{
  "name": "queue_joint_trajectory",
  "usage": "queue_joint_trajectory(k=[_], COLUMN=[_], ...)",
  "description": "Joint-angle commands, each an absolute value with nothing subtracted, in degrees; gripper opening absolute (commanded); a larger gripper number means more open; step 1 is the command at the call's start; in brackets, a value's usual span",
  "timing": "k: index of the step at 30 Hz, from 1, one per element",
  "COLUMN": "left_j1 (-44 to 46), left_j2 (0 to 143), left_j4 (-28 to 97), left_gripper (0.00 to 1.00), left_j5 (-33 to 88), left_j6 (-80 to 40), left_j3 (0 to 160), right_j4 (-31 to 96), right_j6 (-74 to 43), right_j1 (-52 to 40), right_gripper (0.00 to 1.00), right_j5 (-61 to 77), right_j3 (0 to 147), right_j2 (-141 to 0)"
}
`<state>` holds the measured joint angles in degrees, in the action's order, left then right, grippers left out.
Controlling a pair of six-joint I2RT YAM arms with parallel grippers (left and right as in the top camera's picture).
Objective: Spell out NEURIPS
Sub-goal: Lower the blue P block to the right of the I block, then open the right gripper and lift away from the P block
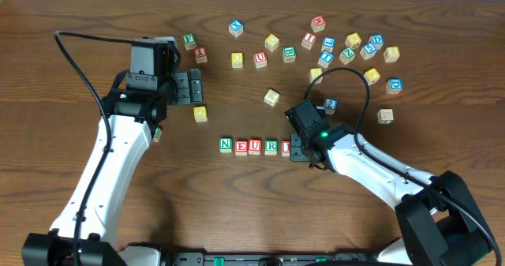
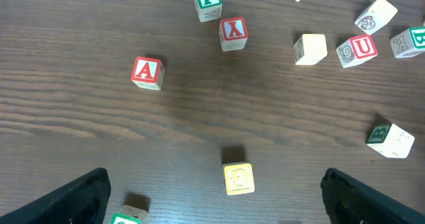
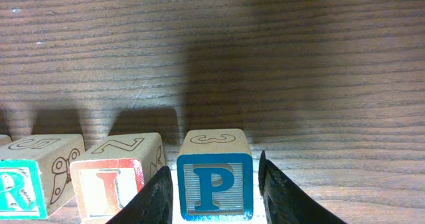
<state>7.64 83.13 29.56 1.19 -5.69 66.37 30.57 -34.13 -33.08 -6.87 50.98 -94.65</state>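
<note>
On the table a row of cubes reads N (image 1: 226,145), E (image 1: 241,147), U (image 1: 255,146), R (image 1: 271,147), with the red I (image 1: 286,147) at its right end. My right gripper (image 1: 298,147) covers the spot after the I in the overhead view. In the right wrist view the blue P cube (image 3: 214,177) rests on the table beside the I (image 3: 113,181). My right gripper (image 3: 216,192) straddles it, open, a thin gap on each side. My left gripper (image 1: 195,85) hangs wide open above a yellow cube (image 2: 238,178) whose letter is blurred.
Several loose letter cubes are scattered along the back right (image 1: 347,49). A red A cube (image 2: 147,72) and a green F cube (image 2: 208,3) lie near the left arm. One pale cube (image 1: 271,97) sits alone behind the row.
</note>
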Motion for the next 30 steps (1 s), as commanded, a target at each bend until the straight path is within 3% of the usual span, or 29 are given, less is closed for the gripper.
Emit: queue_joint_trajectory(k=[1,30], left_j1=[7.4,7.4], left_j2=[82.19,82.19], left_j4=[29.54,29.54], left_gripper=[1.0,1.0], left_j5=[0.89,0.89], left_j6=[-5.15,-5.15], left_j3=[67.75,67.75], right_j4=[30.76,40.18], right_j6=[-34.17,-32.05], right_j1=[-33.41,-33.3], right_gripper=[0.37,0.37], right_j5=[-7.2,-12.16], right_j3=[51.22,62.46], right_j2=[-93.65,-93.62])
